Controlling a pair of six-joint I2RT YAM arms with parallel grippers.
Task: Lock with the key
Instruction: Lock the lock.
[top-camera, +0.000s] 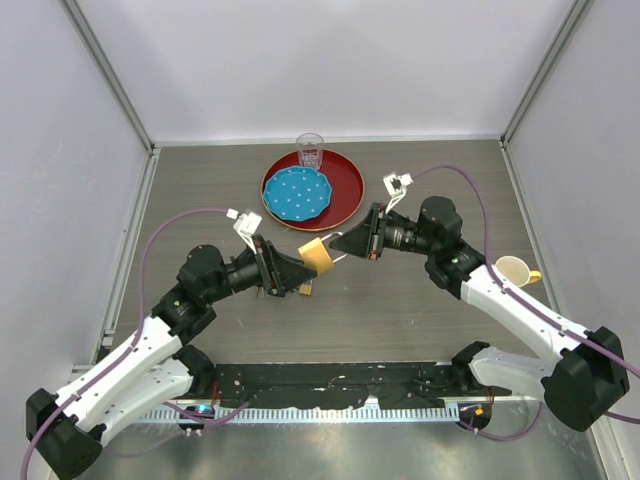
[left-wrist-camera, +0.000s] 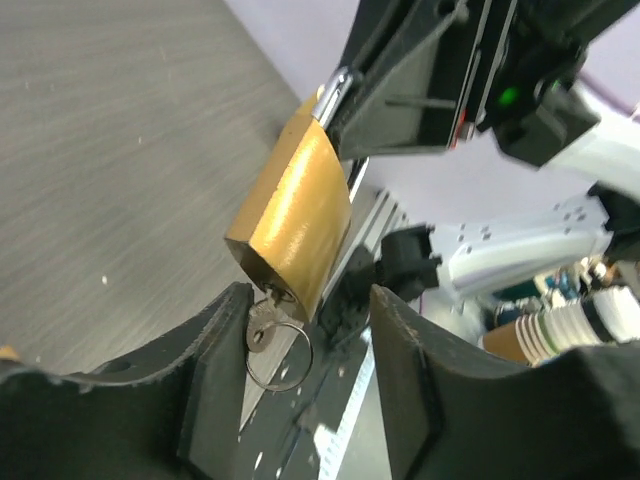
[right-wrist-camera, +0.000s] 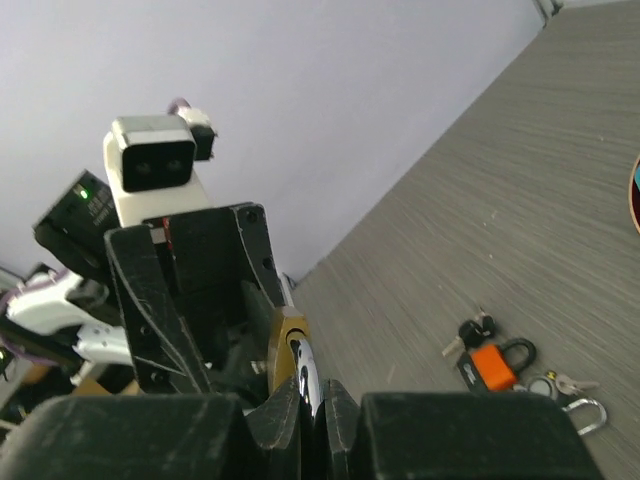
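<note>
The brass padlock (left-wrist-camera: 295, 215) hangs in the air over mid-table, just in front of the tray (top-camera: 345, 186). The right gripper (right-wrist-camera: 312, 395) pinches its shackle (right-wrist-camera: 303, 365) between pressed fingers. One key (left-wrist-camera: 262, 322) with a ring (left-wrist-camera: 281, 352) sits in its keyhole, between the spread fingers of the left gripper (left-wrist-camera: 310, 310); the left finger (left-wrist-camera: 215, 350) is just beside the key, the other apart from it. On the table lie one orange padlock (right-wrist-camera: 492, 360) and loose keys (right-wrist-camera: 470, 330). The tray holds one plate (top-camera: 297, 193) and one glass (top-camera: 310, 150); one mug (top-camera: 514, 270) stands at the right.
</note>
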